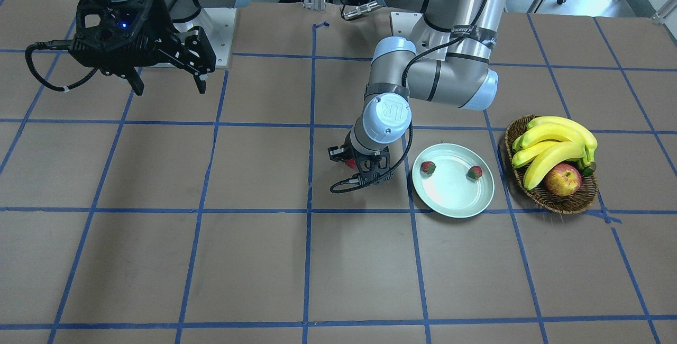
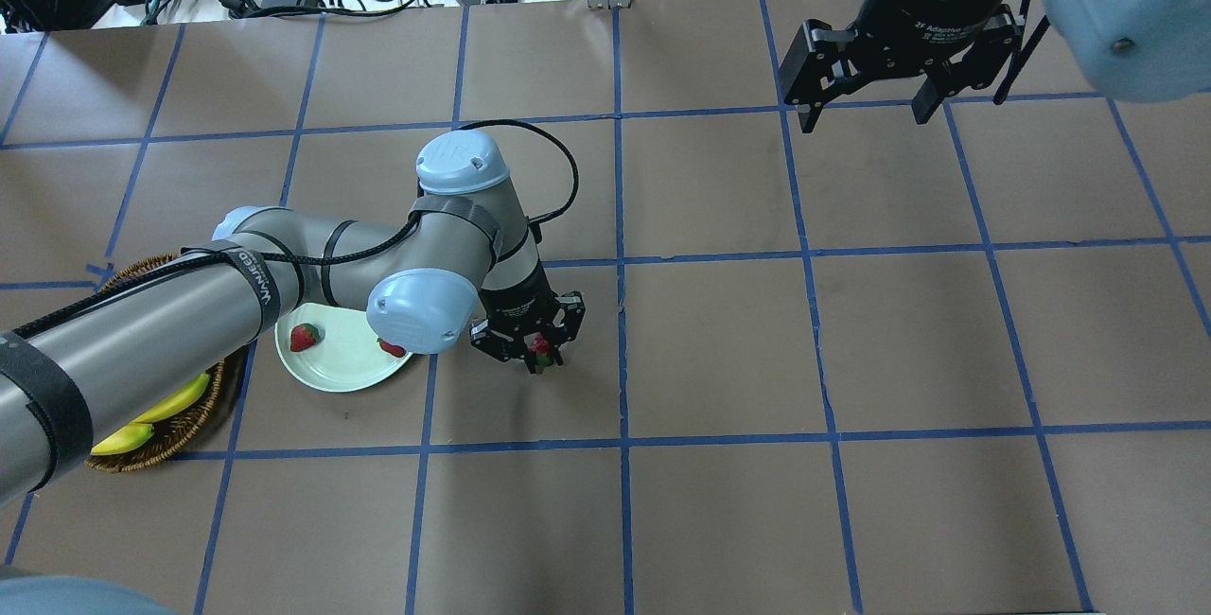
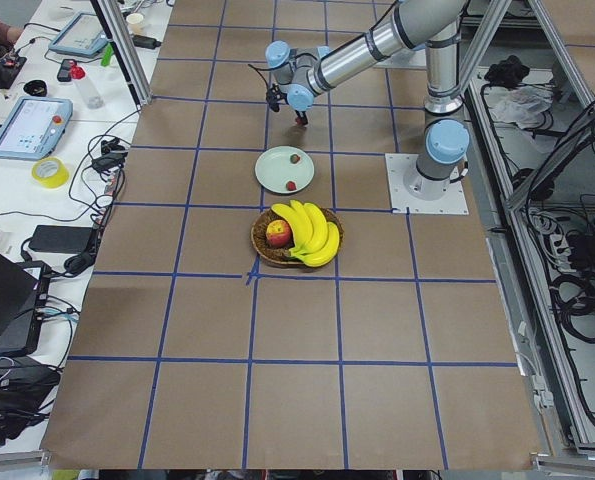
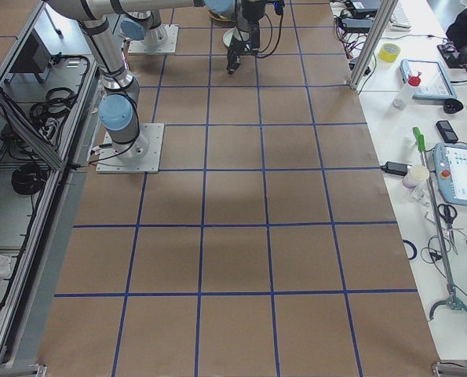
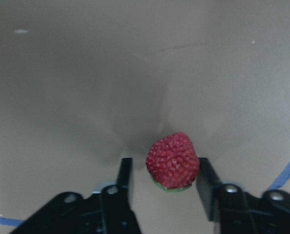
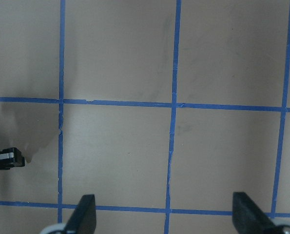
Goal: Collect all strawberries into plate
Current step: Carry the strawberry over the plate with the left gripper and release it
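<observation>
Left wrist-mounted view, strawberry (image 5: 172, 161) between left pincer (image 5: 164, 168) fingers, nearer one finger

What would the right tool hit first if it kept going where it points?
The table. The right tool points straight down, open, and only bare brown tabletop with blue tape lines shows beneath it. Its height is hard to judge.

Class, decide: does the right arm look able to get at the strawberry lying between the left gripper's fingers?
Probably not: the left gripper straddles that strawberry from above, its fingers flanking both sides, and the right gripper hangs open far across the table.
</observation>
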You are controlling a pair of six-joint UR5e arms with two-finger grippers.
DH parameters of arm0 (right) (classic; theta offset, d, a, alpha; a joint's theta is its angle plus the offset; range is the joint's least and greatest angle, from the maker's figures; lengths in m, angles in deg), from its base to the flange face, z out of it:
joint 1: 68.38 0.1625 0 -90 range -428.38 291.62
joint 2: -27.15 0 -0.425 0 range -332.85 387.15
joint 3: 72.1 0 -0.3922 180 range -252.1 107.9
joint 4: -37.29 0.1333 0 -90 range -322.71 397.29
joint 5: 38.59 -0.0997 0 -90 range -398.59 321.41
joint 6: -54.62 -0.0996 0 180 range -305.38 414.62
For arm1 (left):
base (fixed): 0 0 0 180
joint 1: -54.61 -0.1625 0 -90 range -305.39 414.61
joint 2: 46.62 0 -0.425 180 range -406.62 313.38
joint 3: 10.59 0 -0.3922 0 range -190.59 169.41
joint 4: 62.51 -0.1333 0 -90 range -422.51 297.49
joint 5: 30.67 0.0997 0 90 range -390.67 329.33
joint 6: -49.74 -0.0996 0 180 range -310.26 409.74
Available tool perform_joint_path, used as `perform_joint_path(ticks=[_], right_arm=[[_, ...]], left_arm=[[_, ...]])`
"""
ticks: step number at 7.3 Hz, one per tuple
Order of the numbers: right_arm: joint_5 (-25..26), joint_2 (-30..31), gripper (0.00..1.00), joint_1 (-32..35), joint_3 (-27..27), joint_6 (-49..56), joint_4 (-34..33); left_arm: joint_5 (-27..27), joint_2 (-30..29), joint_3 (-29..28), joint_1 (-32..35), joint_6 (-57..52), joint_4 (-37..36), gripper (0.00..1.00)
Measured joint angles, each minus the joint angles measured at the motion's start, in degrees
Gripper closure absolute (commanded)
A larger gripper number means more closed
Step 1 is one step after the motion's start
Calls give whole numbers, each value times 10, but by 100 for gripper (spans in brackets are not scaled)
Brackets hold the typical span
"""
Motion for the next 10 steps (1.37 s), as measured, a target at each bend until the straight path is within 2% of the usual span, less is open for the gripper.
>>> perform_joint_path(ticks=[2, 3, 5, 6, 8, 10], right_arm=[[2, -1, 0, 0, -2, -1, 0], [3, -1, 0, 0, -2, -1, 1], [2, -1, 0, -1, -2, -1, 0], [1, 0, 0, 0, -2, -1, 0], [-1, 3, 0, 1, 0, 0, 0], [-1, 5, 0, 2, 2, 3, 0]], left_arm=[[1, 12, -27, -2, -6, 7, 100], [3, 20, -60, -8, -7, 35, 100], [8, 40, -140, -63, -44, 141, 100], [22, 49, -159, -105, -98, 175, 100], [92, 52, -141, -186, -233, 192, 100], [112, 44, -82, -238, -295, 170, 100]])
